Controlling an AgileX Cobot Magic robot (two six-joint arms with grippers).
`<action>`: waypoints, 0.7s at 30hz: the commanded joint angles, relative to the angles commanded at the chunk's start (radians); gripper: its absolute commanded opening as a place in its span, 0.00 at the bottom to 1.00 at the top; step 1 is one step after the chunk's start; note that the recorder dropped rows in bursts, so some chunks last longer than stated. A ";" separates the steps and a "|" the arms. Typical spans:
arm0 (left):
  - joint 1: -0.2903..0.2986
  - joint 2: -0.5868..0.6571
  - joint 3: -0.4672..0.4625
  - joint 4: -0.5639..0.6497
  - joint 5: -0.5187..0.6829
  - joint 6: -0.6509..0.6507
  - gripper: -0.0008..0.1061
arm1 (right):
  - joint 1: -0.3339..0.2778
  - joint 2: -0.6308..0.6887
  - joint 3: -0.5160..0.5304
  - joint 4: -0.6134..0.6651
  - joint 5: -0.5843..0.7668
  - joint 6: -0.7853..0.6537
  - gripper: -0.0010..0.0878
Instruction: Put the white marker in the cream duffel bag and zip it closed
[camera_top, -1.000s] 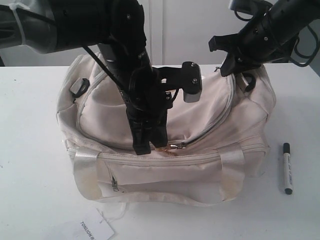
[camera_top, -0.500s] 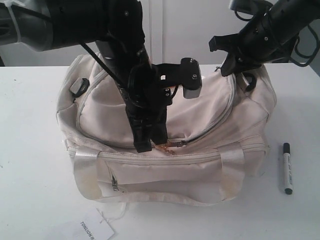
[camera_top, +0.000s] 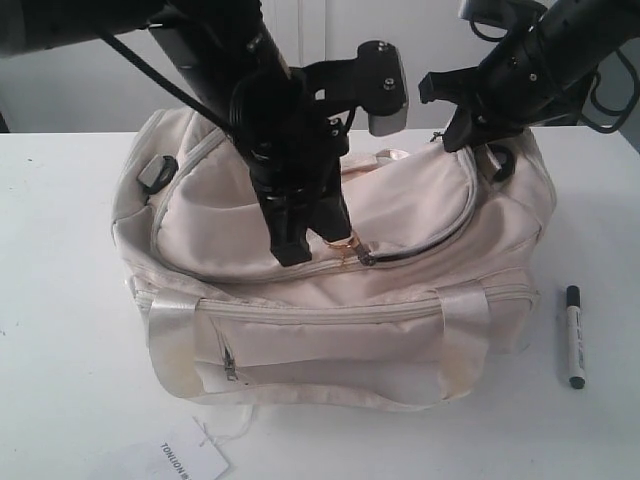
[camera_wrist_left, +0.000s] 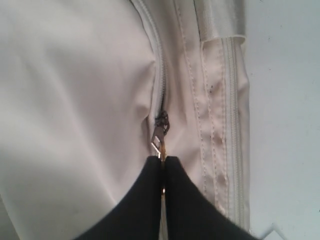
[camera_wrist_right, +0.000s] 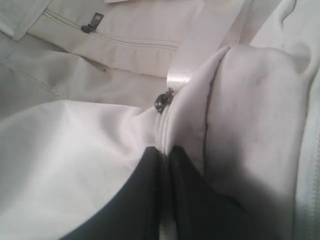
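The cream duffel bag stands in the middle of the white table. My left gripper is shut on the gold chain pull of the curved top zipper, at the front of the top flap. In the left wrist view the gripper pinches the pull just below the slider. A dark gap shows along the zipper to the right of the slider. My right gripper is shut on the bag's fabric at its back right end, pinching the zipper seam. The white marker lies on the table right of the bag.
A paper tag lies by the table's front edge, left of centre. The bag's front pocket zip and shiny straps face the camera. A pale wall stands behind the table.
My left gripper has risen and shifted slightly right with the chain pull, lifting the bag's top flap. The right gripper and the marker have stayed put.
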 joint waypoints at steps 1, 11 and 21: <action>0.000 -0.002 0.000 0.000 0.000 0.000 0.01 | 0.000 0.000 0.000 0.000 0.000 0.000 0.01; 0.000 -0.049 0.000 -0.007 -0.025 0.000 0.01 | 0.000 0.000 0.000 0.000 0.000 0.000 0.01; 0.000 -0.050 0.002 -0.002 0.056 -0.019 0.01 | 0.000 0.000 0.000 0.000 0.000 0.000 0.01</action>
